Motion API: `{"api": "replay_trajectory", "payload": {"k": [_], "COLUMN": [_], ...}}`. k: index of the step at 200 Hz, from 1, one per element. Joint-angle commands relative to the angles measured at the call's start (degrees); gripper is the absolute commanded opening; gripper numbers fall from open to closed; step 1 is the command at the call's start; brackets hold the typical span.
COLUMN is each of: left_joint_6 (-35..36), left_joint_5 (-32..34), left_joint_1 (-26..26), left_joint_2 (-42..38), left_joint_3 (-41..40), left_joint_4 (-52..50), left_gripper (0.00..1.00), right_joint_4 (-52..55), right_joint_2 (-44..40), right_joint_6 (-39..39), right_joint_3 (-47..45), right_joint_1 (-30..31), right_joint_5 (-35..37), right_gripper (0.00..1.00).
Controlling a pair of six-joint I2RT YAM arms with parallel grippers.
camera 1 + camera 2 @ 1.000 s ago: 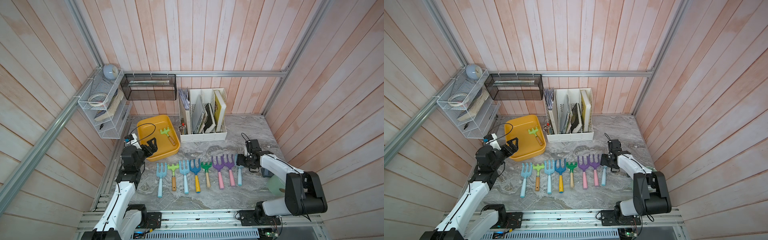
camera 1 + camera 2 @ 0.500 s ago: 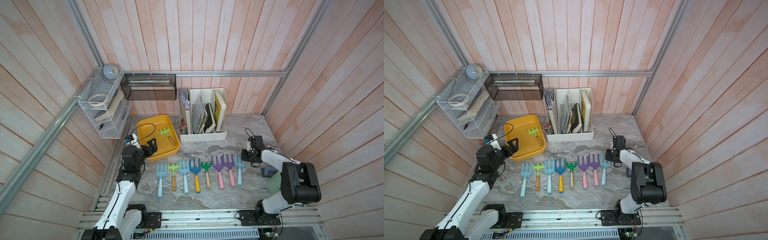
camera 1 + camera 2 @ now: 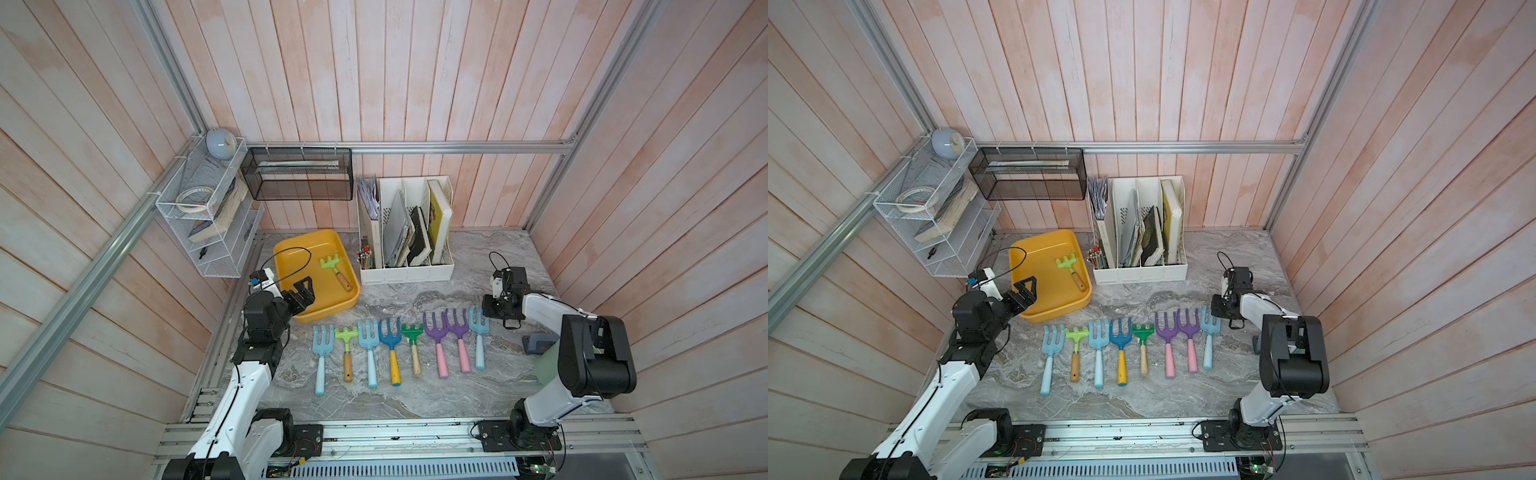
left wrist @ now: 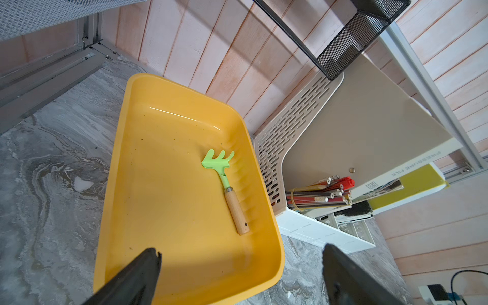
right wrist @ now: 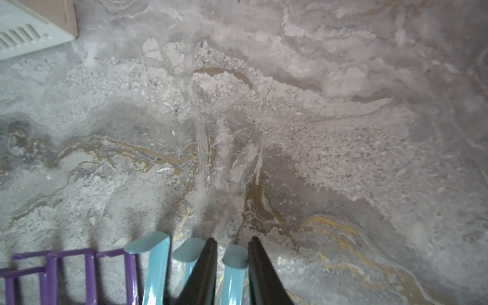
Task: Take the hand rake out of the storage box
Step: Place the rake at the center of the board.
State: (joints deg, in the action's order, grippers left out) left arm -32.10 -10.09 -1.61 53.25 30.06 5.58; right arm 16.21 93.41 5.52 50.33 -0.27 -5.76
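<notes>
The hand rake [image 3: 336,272] [image 3: 1072,272] [image 4: 225,184], light green with a wooden handle, lies inside the yellow storage box [image 3: 303,266] [image 3: 1038,266] [image 4: 163,171] along its right wall. My left gripper [image 3: 303,291] [image 3: 1027,291] [image 4: 240,250] hangs open over the box's near corner, well short of the rake and holding nothing. My right gripper [image 3: 487,309] [image 3: 1214,309] [image 5: 232,241] is low on the table, at the head of the light blue fork [image 3: 478,332] [image 3: 1209,336] [image 5: 233,272] that ends the row. Its fingers are closing on both sides of the fork's outer tine.
Several coloured forks and rakes [image 3: 390,345] lie in a row on the marble table. A white file organizer [image 3: 407,237] with a pencil bundle [image 3: 365,257] stands right of the box. A black mesh basket [image 3: 299,178] and a wire shelf [image 3: 203,212] hang on the walls.
The right arm's wrist has swung toward the far side, and its jaws have narrowed onto the light blue fork's outer tine. The left arm, the rake and the box have not moved.
</notes>
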Motion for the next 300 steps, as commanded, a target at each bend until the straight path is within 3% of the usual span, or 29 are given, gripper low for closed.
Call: {"api": "replay_trajectory", "payload": {"k": [1,156,300], "left_joint_6": [0.72,0.71,0.54], "left_joint_5": [-0.23,-0.34,-0.64], "left_joint_1": [-0.33,-0.43,-0.50], "left_joint_2": [-0.02,0.28,0.47], "left_joint_3": [-0.81,-0.86,-1.01], "left_joint_4": [1.45,1.71,1.93], "left_gripper": [1.00,1.00,1.00], "right_joint_4": [-0.56,0.92,6.24], "right_joint_2": [0.74,0.84,1.59], "right_joint_6": [-2.60,-18.80,-29.22], "right_joint_3": [1.18,3.07,5.63], "right_joint_1": [-0.25,-0.34,-3.78], "right_joint_5": [-2.41,-3.39,-12.78], "right_gripper": [0.23,0.14,0.14]}}
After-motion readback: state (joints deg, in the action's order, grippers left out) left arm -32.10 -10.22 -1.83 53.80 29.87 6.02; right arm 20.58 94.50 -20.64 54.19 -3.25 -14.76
